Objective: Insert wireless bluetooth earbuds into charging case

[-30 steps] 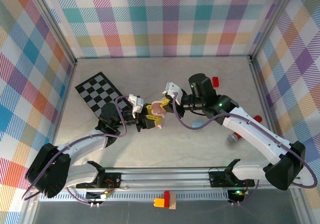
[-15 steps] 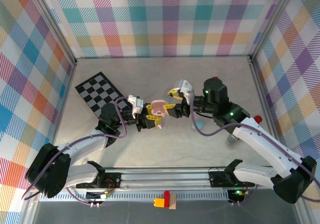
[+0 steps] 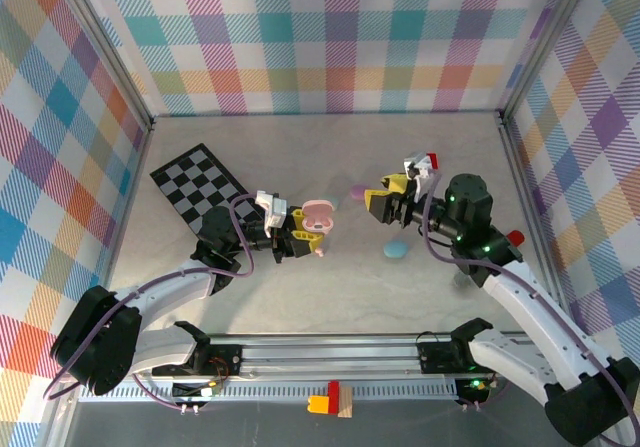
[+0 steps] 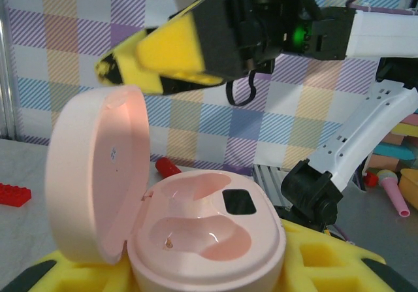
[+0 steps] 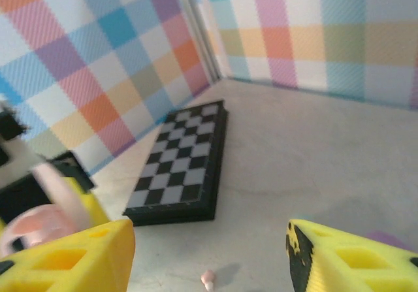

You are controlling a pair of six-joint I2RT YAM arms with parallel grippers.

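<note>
From my station, the table (image 3: 300, 147) lies pale inside the plaid walls, with the checkerboard (image 3: 200, 187) flat at the left rear, well away from the work.

My left gripper (image 3: 300, 229) hovers over mid-table. Its yellow pads are closed on the base of the pink charging case (image 4: 206, 240). I judge it holds the case up off the surface, and the mouth faces up. The lid stands hinged open to the back, and both wells show empty.

My right gripper (image 3: 384, 199) sits just right of the case, clear of it. Its jaws are parted about halfway, with nothing between them. I read that as ready for a pick.

A light blue oval (image 3: 395, 250) rests near the right arm; I can't tell if it is a case or a bud. The red block (image 3: 432, 159) lies beyond the right wrist.

The smallest pieces matter most. A purple oval (image 3: 357, 195) lies on the table between the two grippers. A tiny pink earbud (image 5: 208, 279) sits on the table below the held case. I'd go for the pink one first, since it matches the case.
</note>
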